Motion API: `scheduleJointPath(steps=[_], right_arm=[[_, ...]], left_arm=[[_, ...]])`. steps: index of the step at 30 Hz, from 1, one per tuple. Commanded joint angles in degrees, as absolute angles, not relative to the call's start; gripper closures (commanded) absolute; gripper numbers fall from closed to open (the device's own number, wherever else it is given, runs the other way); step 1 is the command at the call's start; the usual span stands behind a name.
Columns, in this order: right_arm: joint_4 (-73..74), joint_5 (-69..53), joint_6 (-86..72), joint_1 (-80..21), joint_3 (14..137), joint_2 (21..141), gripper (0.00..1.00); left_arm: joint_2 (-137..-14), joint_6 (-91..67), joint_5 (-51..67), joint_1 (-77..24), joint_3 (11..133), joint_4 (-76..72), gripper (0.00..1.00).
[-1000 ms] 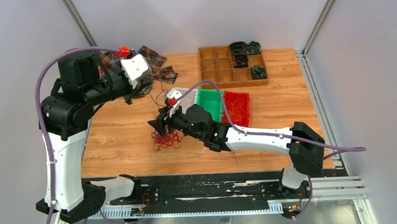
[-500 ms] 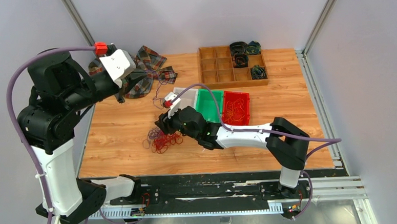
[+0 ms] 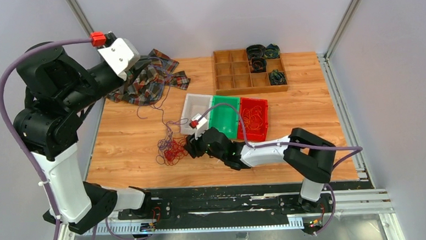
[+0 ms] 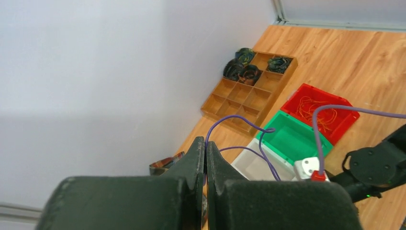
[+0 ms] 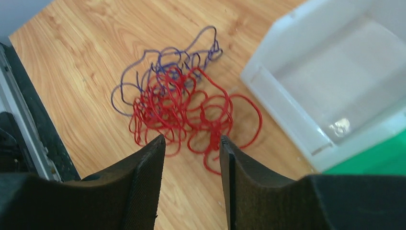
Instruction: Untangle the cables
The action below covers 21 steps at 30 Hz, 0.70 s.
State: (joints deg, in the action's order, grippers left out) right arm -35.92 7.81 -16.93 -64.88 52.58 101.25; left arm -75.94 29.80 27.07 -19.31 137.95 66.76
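- Top external view: the cables [image 3: 171,151] lie in a knot on the wooden table [image 3: 129,135], near the middle and just near-left of a row of three bins.
- Up at the far left, the left arm is raised high, and its left gripper [image 4: 206,149] is pinched closed on a purple cable [image 4: 261,128].
- The thin strand comes out from between the closed fingertips and loops away through the air.
- From above, that strand drops past the edge of a plaid cloth [image 3: 148,82] and down to the knot.
- The right gripper [image 5: 191,140] is low over the table, just right of the knot.
- The right wrist view shows its two dark fingers apart, so the gripper is open, with the tips over the near edge of the red tangle [image 5: 182,110].
- Whether the tips touch the wire, I cannot tell.
- Purple loops are woven through one side of the red.
- The white bin [image 3: 194,105] is just beside the knot, with the green bin [image 3: 225,118] next to it and the red bin [image 3: 255,104] on the right.
- The red bin holds thin orange-red wire.
- At the back, behind the bins, is a wooden divided tray [image 3: 236,75], with dark coils in four compartments.
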Motion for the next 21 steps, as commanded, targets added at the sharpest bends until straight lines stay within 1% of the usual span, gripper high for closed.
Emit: scheduleJointPath(steps=[1, 6, 11, 18, 21], right_arm=[[-37.80, 10.40, -20.00, -64.47, 48.14, 95.23, 0.52], [-35.87, 11.82, -20.82, -63.51, 43.62, 87.77, 0.46], [-32.34, 15.30, -23.52, -60.21, 39.34, 78.23, 0.39], [-22.96, 22.27, -24.79, -54.78, 38.51, 69.58, 0.38], [-21.41, 23.94, -24.95, -53.02, 37.34, 66.97, 0.38]], left_arm=[[-76.31, 30.99, 24.10, -19.69, 135.36, 62.40, 1.00], [-76.18, 28.72, 24.53, -19.71, 129.01, 57.76, 1.00], [-76.67, 27.86, 23.91, -20.58, 121.17, 53.12, 1.00], [-78.85, 30.76, 20.29, -22.97, 109.96, 47.58, 1.00], [-80.89, 30.60, 19.51, -23.65, 108.49, 46.64, 1.00]])
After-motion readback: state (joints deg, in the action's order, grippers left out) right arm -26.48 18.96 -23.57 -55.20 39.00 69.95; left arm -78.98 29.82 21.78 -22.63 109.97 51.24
